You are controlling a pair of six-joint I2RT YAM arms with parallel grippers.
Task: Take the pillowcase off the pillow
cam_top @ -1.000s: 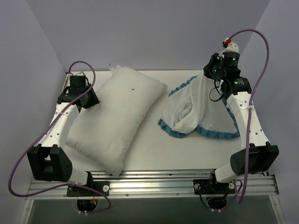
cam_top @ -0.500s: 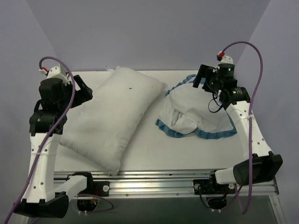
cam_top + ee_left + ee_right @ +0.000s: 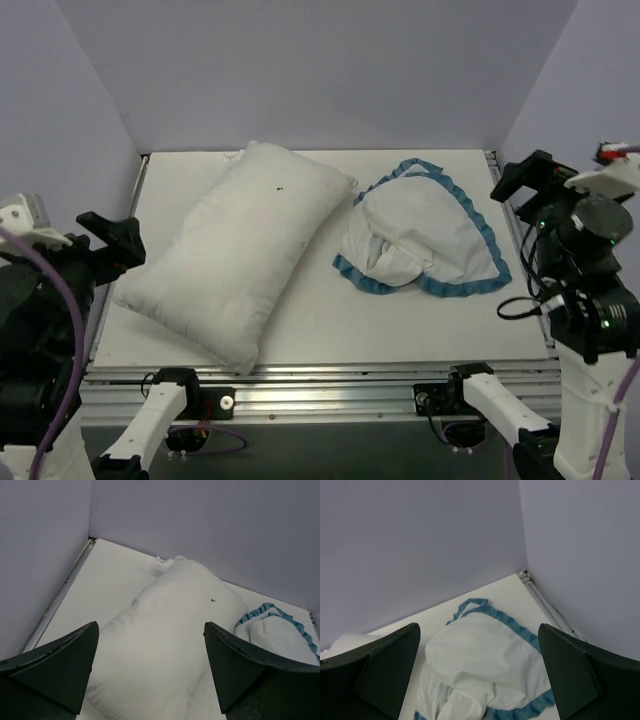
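Observation:
The pillow, plump and plain white with a tiny dark speck, lies diagonally on the left half of the table. The pillowcase, white side up with blue ruffled trim, lies crumpled on the right half, apart from the pillow. My left gripper hangs open above the table's left edge, holding nothing; its wrist view looks down on the pillow and a bit of pillowcase. My right gripper is open and empty, raised beyond the right edge. Its wrist view shows the pillowcase far below the open gripper.
The white table is walled by lavender panels at the back and both sides. A metal rail with the arm bases runs along the near edge. A thin metal strip lines the right edge.
The right gripper opened and let the pillowcase drop onto the table. Both arms pulled back and up towards the near corners, and the left gripper opened wide.

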